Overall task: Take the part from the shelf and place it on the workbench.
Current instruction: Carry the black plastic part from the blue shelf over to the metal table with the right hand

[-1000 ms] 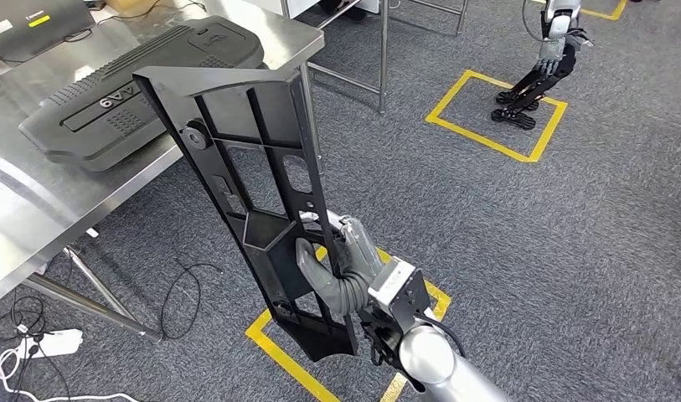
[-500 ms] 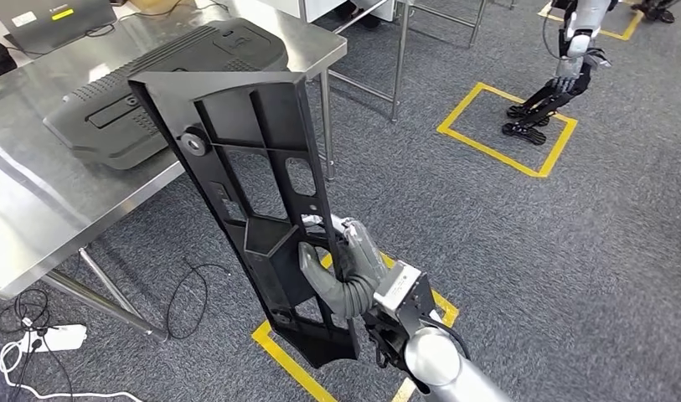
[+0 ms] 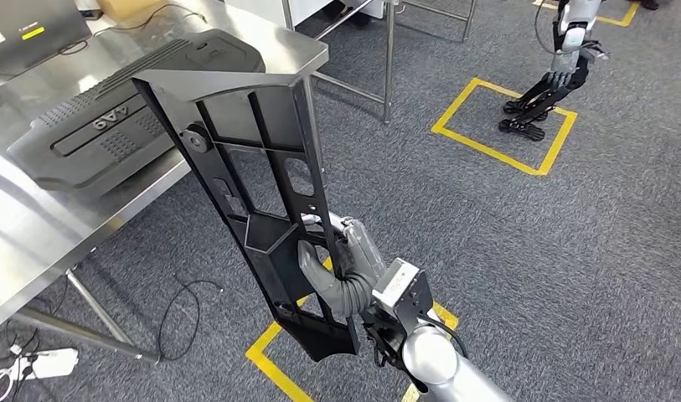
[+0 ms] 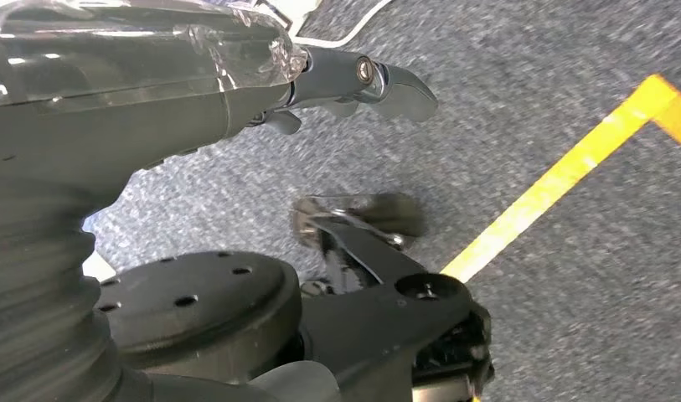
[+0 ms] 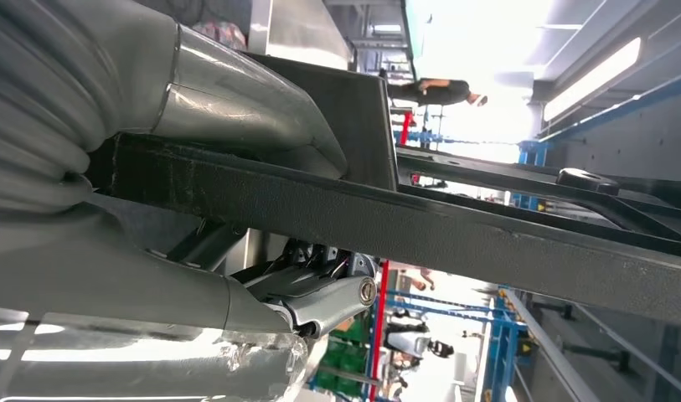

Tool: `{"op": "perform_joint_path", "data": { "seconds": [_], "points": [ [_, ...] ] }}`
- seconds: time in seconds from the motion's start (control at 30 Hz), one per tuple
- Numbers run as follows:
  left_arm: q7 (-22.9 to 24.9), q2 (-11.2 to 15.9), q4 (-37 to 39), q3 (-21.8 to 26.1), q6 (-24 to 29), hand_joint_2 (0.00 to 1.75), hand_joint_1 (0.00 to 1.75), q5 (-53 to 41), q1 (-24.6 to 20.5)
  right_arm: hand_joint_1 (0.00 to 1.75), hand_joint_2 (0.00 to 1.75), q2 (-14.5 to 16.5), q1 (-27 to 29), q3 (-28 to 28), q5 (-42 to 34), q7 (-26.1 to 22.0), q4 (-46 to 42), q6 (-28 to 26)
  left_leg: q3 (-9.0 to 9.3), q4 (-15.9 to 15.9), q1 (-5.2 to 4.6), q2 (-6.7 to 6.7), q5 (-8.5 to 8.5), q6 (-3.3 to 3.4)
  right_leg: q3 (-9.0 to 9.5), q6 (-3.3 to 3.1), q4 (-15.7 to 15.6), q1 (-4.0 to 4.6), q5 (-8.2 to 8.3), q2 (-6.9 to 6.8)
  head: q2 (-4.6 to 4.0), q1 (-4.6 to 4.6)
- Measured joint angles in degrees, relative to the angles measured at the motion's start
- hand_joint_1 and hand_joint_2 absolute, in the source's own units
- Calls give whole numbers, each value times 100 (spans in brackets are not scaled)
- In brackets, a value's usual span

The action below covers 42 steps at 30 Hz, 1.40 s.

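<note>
My right hand grips a long black openwork plastic part by a rib near its lower end and holds it nearly upright. The part's broad top end stands in front of the corner of the steel workbench on the left. In the right wrist view my right hand wraps a black bar of the part. In the left wrist view my left hand hangs over grey carpet with its fingers apart and nothing in them.
A large black ribbed cover and a laptop lie on the workbench. Cables and a power strip lie under it. Yellow tape squares mark the carpet; another robot stands at the far right.
The whole picture has shifted a little as the camera moved. My right hand keeps the same grip on the part, which stays nearly upright.
</note>
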Motion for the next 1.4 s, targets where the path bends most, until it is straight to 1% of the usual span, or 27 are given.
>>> {"op": "perform_joint_path", "data": {
  "seconds": [0.03, 0.1, 0.13, 0.17, 0.23, 0.3, 0.37, 0.4, 0.47, 0.5, 0.6, 0.63, 0.67, 0.73, 0.8, 0.83, 0.9, 0.93, 0.97, 1.0, 1.03, 1.1, 1.17, 1.23, 1.3, 1.33, 1.4],
  "points": [
    [0, 1, 1, 0, 5, 175, 0, 0, 5, 175, 175, 0, 0, 0, 0, 0, 0, 0, 35, -336, -29, 1, 239, 50, 95, 2, -18, 0, -60, 5, 1, -18],
    [0, 6, 2, 0, 14, 175, 0, 2, 24, 175, 175, 0, 2, 0, 0, 1, 0, -1, 158, -1128, -120, -2, 928, 187, 266, 19, -81, 3, -161, 10, 0, -61],
    [0, 11, 3, -1, 16, 175, 0, 3, 36, 175, 175, 0, 3, 0, 0, 1, 0, -1, 209, -1397, -159, -4, 1178, 249, 330, 40, -130, 5, -198, 14, 0, -80],
    [0, 16, 4, -1, 19, 175, 0, 4, 46, 175, 175, 0, 6, 0, 0, 2, 0, -3, 242, -1553, -183, -6, 1303, 296, 389, 65, -166, 8, -207, 15, 0, -97],
    [-2, 19, 4, -2, 21, 175, 0, 7, 48, 175, 175, 0, 0, 0, 0, 1, 0, -12, 381, -1697, -169, -6, 1300, 348, 463, 141, -175, 18, -148, -1, 1, -112],
    [-10, 16, 3, -2, 22, 175, 0, 8, 37, 175, 175, 0, -27, -1, 1, -3, 0, -22, 589, -1850, -136, -23, 1299, 380, 354, 194, 145, 30, -69, -20, 1, -92],
    [-17, 15, 3, -1, 25, 175, 0, 8, 16, 175, 175, -1, -45, -1, 2, -9, 0, -26, 720, -1918, -126, -44, 1257, 406, -30, 204, 768, 33, -214, -23, 0, -34],
    [-17, 15, 3, 0, 26, 175, 0, 8, 8, 175, 175, -3, -41, -1, 2, -11, 0, -26, 754, -1917, -128, -49, 1215, 416, -266, 210, 1050, 34, -393, -23, 0, 1],
    [-20, 11, 3, 0, 25, 175, 0, 8, 6, 175, 175, -11, -20, 0, 2, -11, 0, -26, 831, -1886, -134, -60, 1106, 409, -595, 228, 1235, 34, -667, -24, 0, 63],
    [-26, 9, 3, 0, 25, 175, 0, 7, 8, 175, 175, -16, -16, 0, 2, -11, 0, -28, 880, -1855, -134, -66, 1041, 397, -645, 238, 1088, 33, -611, -24, 0, 97],
    [-69, 7, 3, 1, 25, 175, 0, 9, 0, 175, 175, -25, -13, 0, 1, -12, 4, -32, 982, -1700, -127, -74, 829, 332, -538, 216, 228, 40, 165, -27, 0, 195],
    [-82, 7, 3, 1, 25, 175, 0, 10, -8, 175, 175, -26, -17, 0, 1, -13, 8, -32, 973, -1640, -126, -72, 775, 300, -544, 185, 80, 48, 341, -34, 0, 222],
    [-92, 7, 3, 2, 26, 175, 0, 13, -13, 175, 175, -25, -16, -1, 1, -14, 12, -32, 954, -1581, -127, -71, 736, 264, -584, 141, 53, 59, 414, -39, 0, 235],
    [-103, 10, 3, 1, 25, 175, 0, 19, -20, 175, 175, -20, -20, -2, -2, -18, 15, -32, 928, -1489, -130, -72, 690, 200, -624, 58, 55, 56, 436, -50, 1, 234],
    [-105, 14, 2, 0, 20, 175, 0, 25, -22, 175, 175, -14, -28, -2, -4, -27, 15, -32, 889, -1302, -120, -70, 555, 132, -582, 0, 41, 36, 435, -51, 0, 201],
    [-104, 15, 2, 0, 15, 175, 0, 26, -26, 175, 175, -9, -37, -2, -5, -33, 15, -31, 797, -1081, -102, -68, 413, 93, -562, -18, 33, 24, 435, -52, 0, 174],
    [-99, 14, 1, 0, 7, 175, 0, 26, -26, 175, 175, -3, -45, -2, -5, -39, 15, -28, 472, -400, -45, -65, 69, 19, -553, -37, 31, 24, 423, -53, 1, 105],
    [-95, 14, 1, 0, 5, 175, 0, 27, -24, 175, 175, -2, -44, -2, -6, -39, 15, -27, 311, -94, -17, -64, -55, -10, -554, -39, 31, 24, 419, -52, 2, 82],
    [-90, 14, 2, -1, 4, 175, 0, 28, -20, 175, 175, -2, -43, -2, -7, -39, 15, -25, 216, 67, 6, -64, -89, -30, -552, -36, 31, 23, 414, -49, 2, 63],
    [-86, 14, 1, -1, 4, 175, 0, 28, -18, 175, 175, -2, -42, -2, -7, -39, 15, -24, 222, 12, 21, -64, -10, -39, -545, -30, 32, 21, 409, -45, 2, 47],
    [-84, 14, 2, -2, 5, 175, 0, 28, -18, 175, 175, -2, -42, -2, -7, -39, 15, -24, 334, -255, 30, -63, 166, -35, -532, -22, 31, 17, 403, -42, 1, 28],
    [-81, 14, 2, -1, 12, 175, 0, 27, -23, 175, 175, 3, -45, -2, -7, -40, 15, -21, 685, -1067, 19, -57, 561, 2, -503, 3, 25, 12, 396, -41, 1, -2],
    [-78, 14, 2, -1, 19, 175, 0, 25, -27, 175, 175, 10, -47, -2, -7, -41, 15, -18, 834, -1516, -27, -33, 673, 65, -496, 58, 6, 4, 402, -49, 1, -16],
    [-76, 14, 1, -2, 21, 175, 0, 22, -19, 175, 175, 13, -49, -2, -7, -42, 15, -15, 815, -1576, -65, -16, 683, 146, -476, 140, -36, -5, 411, -63, 0, -19],
    [-76, 7, 1, -2, 22, 175, 0, 21, -11, 175, 175, 14, -52, -2, -7, -43, 16, -13, 900, -1692, -41, -18, 797, 221, -472, 199, 27, 9, 338, -81, 0, 10],
    [-76, 4, 1, -2, 22, 175, 0, 20, -14, 175, 175, 14, -58, -2, -5, -46, 16, -10, 943, -1756, -31, -18, 842, 253, -536, 212, 186, 28, 225, -81, 0, 46],
    [-74, 1, 1, -1, 22, 175, 0, 18, -24, 175, 175, 11, -58, -2, -3, -48, 16, -7, 974, -1808, -46, -17, 881, 294, -843, 204, 854, 60, -145, -61, 0, 143]
  ]
}}
